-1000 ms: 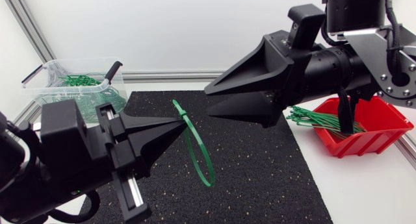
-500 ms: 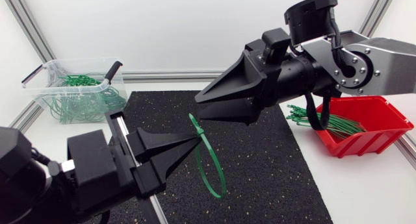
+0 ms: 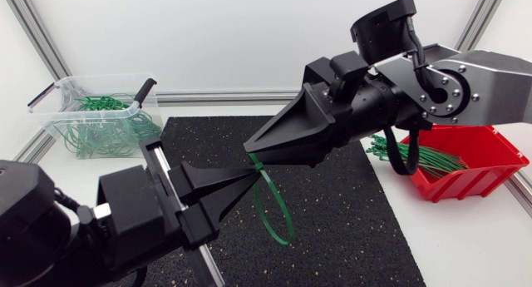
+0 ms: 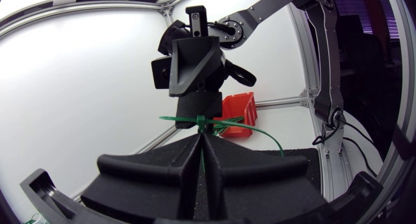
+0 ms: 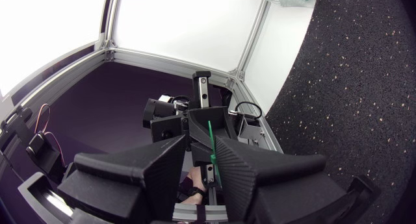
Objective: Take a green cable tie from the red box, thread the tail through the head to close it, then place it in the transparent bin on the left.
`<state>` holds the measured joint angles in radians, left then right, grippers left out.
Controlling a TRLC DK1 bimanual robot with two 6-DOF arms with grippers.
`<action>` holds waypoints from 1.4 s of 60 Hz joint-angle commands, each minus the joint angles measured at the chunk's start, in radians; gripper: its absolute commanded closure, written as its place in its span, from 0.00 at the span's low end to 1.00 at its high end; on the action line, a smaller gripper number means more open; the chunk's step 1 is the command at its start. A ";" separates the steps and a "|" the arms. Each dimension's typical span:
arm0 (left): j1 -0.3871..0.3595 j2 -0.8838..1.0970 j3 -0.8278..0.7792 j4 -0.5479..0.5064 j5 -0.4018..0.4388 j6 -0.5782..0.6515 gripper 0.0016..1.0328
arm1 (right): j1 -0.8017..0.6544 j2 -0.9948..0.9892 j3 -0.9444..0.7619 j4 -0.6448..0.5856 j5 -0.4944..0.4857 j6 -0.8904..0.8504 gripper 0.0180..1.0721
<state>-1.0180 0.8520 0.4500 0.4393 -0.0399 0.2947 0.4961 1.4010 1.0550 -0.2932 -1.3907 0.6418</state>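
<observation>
Both left gripper (image 3: 247, 176) and right gripper (image 3: 250, 148) are pinching the tie (image 3: 279, 218), looped above the mat (image 3: 357, 220); threading is looking done, while snugging it and dropping it into the bin (image 3: 100, 76) are remaining.

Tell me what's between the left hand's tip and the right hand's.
The green cable tie: the top of its loop sits where the left hand and right hand meet, the rest hanging below. The head view shows it.
</observation>
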 commanded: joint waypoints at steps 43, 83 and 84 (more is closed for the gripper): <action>-0.212 0.019 -0.010 0.012 -0.146 0.034 0.95 | -0.019 0.107 0.056 -0.032 0.087 -0.042 0.95; 0.688 -0.039 0.082 -0.137 0.152 -0.019 0.95 | -0.019 -0.065 -0.151 0.074 0.769 -0.415 0.03; 0.731 -0.030 0.095 -0.137 0.163 -0.020 0.96 | -0.022 -0.062 -0.155 0.081 0.785 -0.421 0.03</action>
<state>-0.4370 0.8112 0.4755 0.2993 0.0784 0.2958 0.4862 1.3170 0.9386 -0.2455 -0.6590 0.3004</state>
